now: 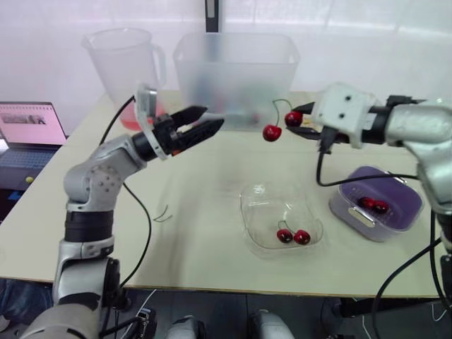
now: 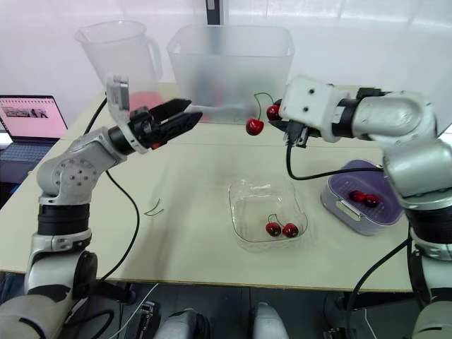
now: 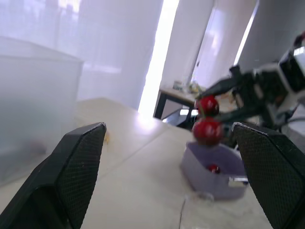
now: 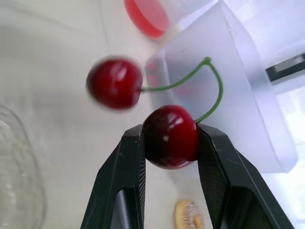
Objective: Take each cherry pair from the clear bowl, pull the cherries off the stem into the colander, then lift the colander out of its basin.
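The clear bowl sits on the table with one cherry pair lying in it, at its near side. Up above the bowl and a little beyond it, the right gripper has its two fingers closed on one cherry of a second pair. The other cherry hangs free on the green stem, on the side of the bowl toward the left arm.

The left gripper is also raised, above and to the left of the bowl. Its fingers are spread wide with nothing between them, and they point at the hanging cherry without touching it.

Just to the right of the bowl stands the purple colander in its basin, with two loose cherries inside. A bare stem lies on the table to the left of the bowl. Beyond the bowl are a big frosted tub and, to the left of that, a jug
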